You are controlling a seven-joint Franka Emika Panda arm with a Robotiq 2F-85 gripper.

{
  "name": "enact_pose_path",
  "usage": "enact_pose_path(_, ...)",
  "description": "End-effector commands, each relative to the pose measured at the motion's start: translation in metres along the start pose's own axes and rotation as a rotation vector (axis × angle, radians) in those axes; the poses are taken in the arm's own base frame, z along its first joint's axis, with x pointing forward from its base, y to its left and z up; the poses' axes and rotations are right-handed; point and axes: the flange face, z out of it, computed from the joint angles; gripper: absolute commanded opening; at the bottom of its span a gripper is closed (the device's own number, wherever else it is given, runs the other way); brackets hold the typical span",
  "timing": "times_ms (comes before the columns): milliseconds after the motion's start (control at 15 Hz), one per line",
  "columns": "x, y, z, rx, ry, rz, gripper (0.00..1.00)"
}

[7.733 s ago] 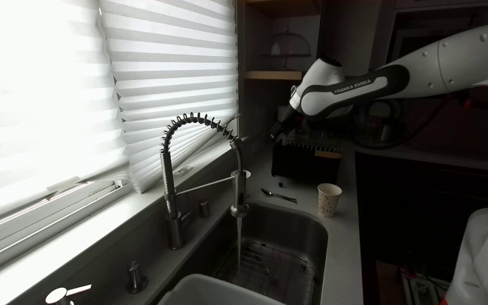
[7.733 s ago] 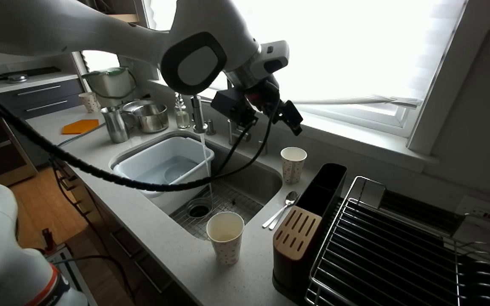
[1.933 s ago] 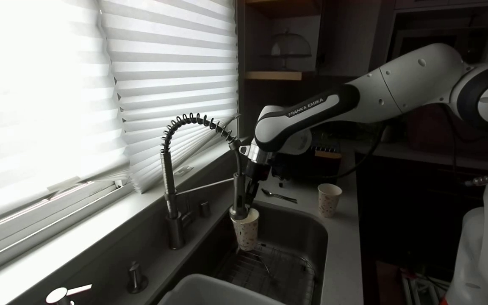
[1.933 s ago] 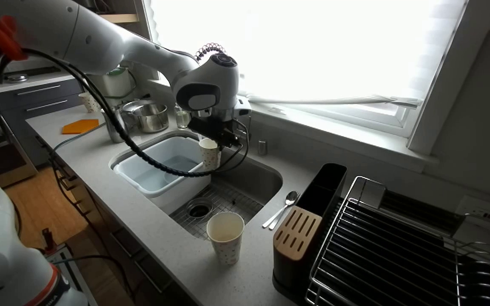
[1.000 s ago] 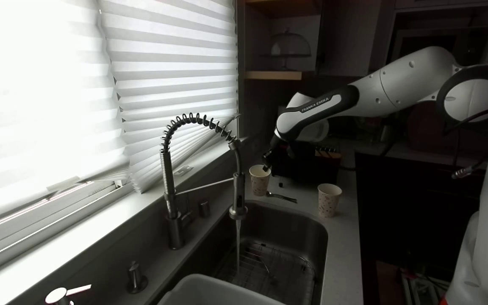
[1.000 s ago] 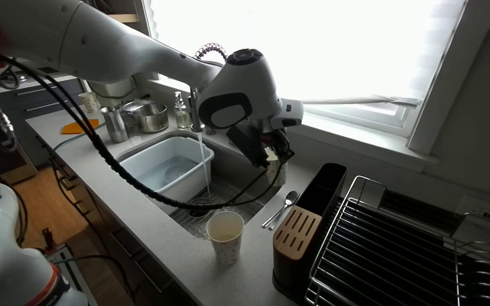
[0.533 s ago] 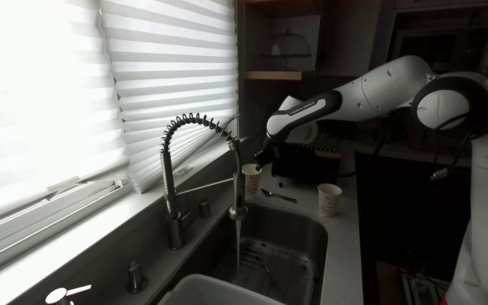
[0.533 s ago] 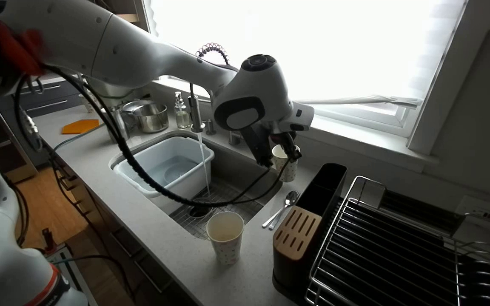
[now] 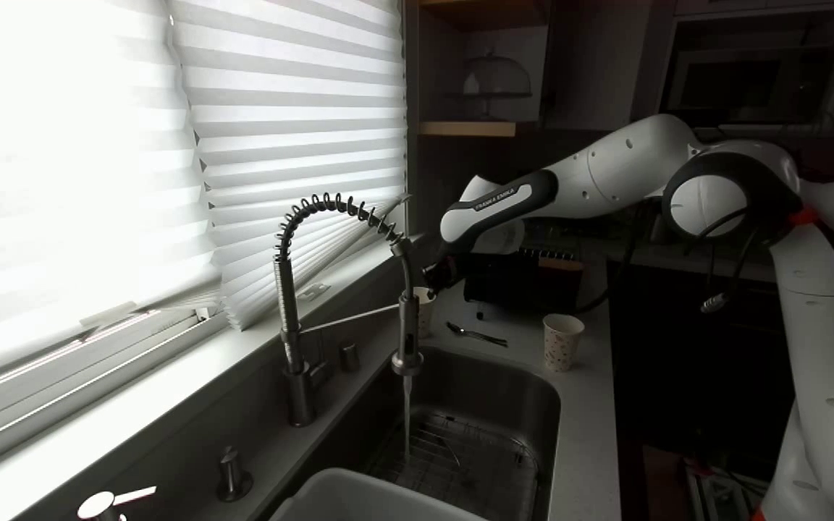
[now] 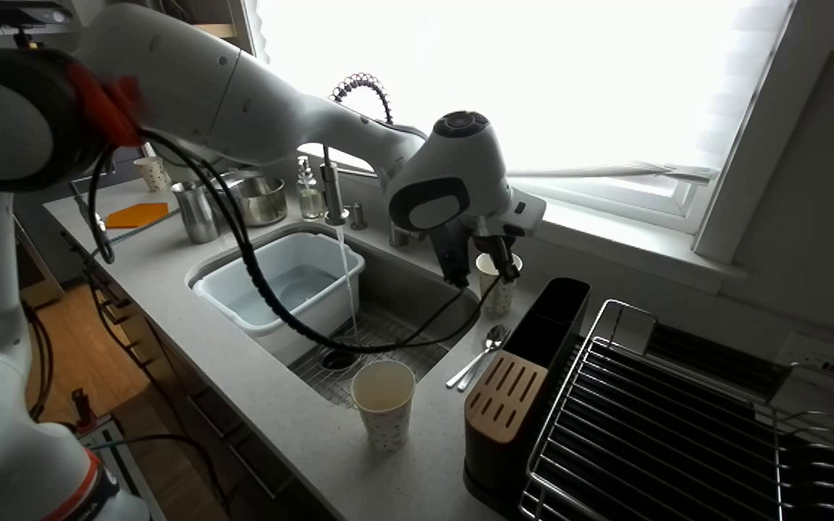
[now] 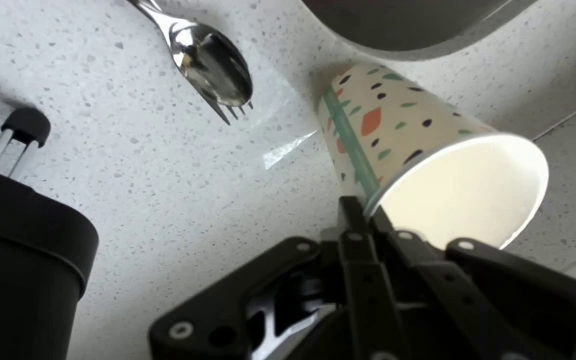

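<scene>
My gripper (image 11: 366,212) is shut on the rim of a paper cup (image 11: 393,115) with coloured specks, one finger outside the wall and one inside. In both exterior views this cup (image 10: 498,295) is at the counter's back corner, past the end of the sink; the faucet partly covers it in an exterior view (image 9: 424,318). It looks close to upright, its base at or just above the counter; contact I cannot tell. The inside looks pale, and whether it holds water is unclear. A spoon (image 11: 218,65) lying over a fork is beside it.
Water (image 9: 407,412) runs from the spring faucet (image 9: 408,325) into the sink. A white basin (image 10: 272,329) sits in the sink. A similar cup (image 10: 386,420) stands near the counter's front edge. A black utensil holder (image 10: 504,398) and a wire dish rack (image 10: 605,405) are beside the spoon.
The cup stood on the counter at first, later hung in my gripper under the faucet. Since then it has come back to the corner, shifting toward the window and downward.
</scene>
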Motion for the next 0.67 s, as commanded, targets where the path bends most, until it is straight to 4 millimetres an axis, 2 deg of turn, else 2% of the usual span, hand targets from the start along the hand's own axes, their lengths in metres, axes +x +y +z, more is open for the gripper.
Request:
enact_pose_path(0,0.01,-0.001,0.0,0.009,-0.017,0.052,0.3)
enact_pose_path(200,0.017,-0.003,-0.011,0.017,0.007,0.061,0.52)
enact_pose_path(400,0.024,-0.011,-0.033,0.037,0.04,0.054,0.75)
enact_pose_path(600,0.025,-0.04,-0.063,0.101,0.072,-0.032,0.96)
